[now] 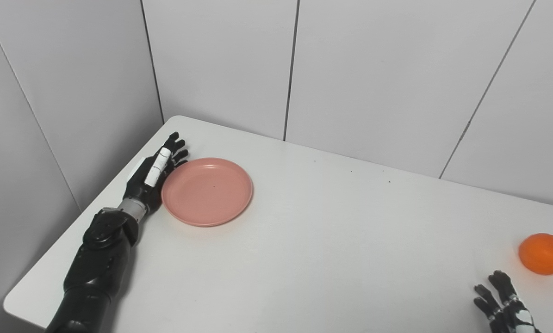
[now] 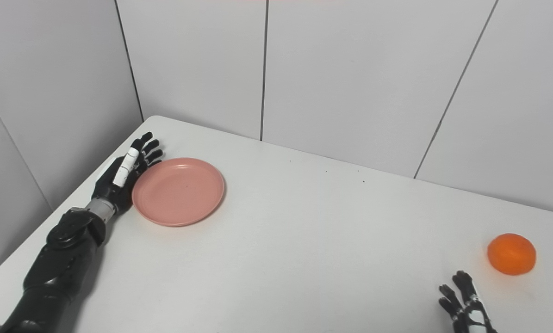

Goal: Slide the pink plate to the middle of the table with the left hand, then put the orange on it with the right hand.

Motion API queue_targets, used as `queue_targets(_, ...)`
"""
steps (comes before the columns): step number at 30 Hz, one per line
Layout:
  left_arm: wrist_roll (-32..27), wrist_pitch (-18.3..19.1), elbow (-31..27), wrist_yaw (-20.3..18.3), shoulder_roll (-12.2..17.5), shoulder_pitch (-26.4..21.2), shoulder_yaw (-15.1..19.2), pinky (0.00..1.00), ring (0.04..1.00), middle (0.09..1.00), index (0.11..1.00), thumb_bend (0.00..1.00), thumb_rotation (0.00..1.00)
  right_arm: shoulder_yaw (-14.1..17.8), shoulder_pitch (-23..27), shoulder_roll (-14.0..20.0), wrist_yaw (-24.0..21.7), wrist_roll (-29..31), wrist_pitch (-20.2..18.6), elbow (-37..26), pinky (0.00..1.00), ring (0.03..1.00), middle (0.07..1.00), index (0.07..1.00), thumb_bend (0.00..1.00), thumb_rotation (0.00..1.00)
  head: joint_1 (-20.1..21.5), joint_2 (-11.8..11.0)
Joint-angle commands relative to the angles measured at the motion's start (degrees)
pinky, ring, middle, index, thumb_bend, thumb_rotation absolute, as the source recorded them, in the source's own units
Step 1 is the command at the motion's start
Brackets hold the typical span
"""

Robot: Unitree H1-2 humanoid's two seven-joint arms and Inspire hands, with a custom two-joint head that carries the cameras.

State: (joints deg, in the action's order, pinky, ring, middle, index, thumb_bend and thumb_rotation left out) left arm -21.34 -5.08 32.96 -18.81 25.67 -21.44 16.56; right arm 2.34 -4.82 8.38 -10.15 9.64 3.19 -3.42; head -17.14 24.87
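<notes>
A round pink plate (image 1: pixel 207 191) lies on the white table (image 1: pixel 332 240) near its far left corner. My left hand (image 1: pixel 153 173) is open and rests flat against the plate's left rim, fingers stretched toward the wall. An orange (image 1: pixel 544 254) sits near the table's right side, away from the plate. My right hand (image 1: pixel 505 307) shows only partly at the bottom right, fingers spread and open, just short of the orange and to its left, holding nothing.
Grey panelled walls (image 1: pixel 350 69) close in behind the table and on its left. The table's left edge (image 1: pixel 72 236) runs just beside my left forearm. A broad stretch of tabletop lies between the plate and the orange.
</notes>
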Motion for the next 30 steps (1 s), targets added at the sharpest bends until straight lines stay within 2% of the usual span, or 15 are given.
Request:
queue_targets(1,-0.91,1.15,-1.87,-1.55,-0.93,-1.69,-0.91,0.89,0.948,0.975,1.000,0.91,0.79,-1.50,-2.61,-0.52,-0.52,-0.41,-3.27,4.23,0.92,0.900,0.963,0.945,0.70,1.00,0.14,0.19)
queue_targets(6,-0.48,4.05,-6.47,-0.97,-2.10,-0.38,-2.14,0.86,0.930,0.955,1.000,0.91,0.79,-1.82,-2.92,-0.46,-0.41,-0.83,-3.53,3.48,0.92,0.897,0.961,0.943,0.70,1.00,0.39,0.34)
queue_targets(12,0.92,3.21,-7.56,-1.36,-3.03,0.17,-3.95,0.85,0.921,0.930,0.982,0.91,0.78,-2.21,-3.20,-0.39,0.08,-1.41,-4.39,2.51,0.90,0.877,0.959,0.936,0.72,1.00,0.43,0.69)
queue_targets(18,2.17,3.90,-9.56,-0.56,-4.05,0.58,-5.06,0.84,0.903,0.932,0.982,0.86,0.79,-2.72,-3.44,-0.12,0.41,-1.92,-4.73,1.84,0.90,0.871,0.956,0.934,0.73,1.00,0.41,1.05)
queue_targets(22,2.71,3.23,-9.43,-0.27,-4.88,0.39,-5.46,0.85,0.911,0.936,0.997,0.87,0.77,-3.06,-3.51,0.17,0.45,-1.98,-4.48,1.86,0.90,0.869,0.956,0.934,0.73,1.00,0.36,1.13)
queue_targets(30,3.46,4.83,-12.25,1.32,-7.50,0.74,-6.71,0.84,0.909,0.930,0.993,0.87,0.71,-3.43,-3.57,0.31,0.87,-1.85,-4.36,1.85,0.89,0.865,0.952,0.931,0.73,1.00,0.49,1.30)
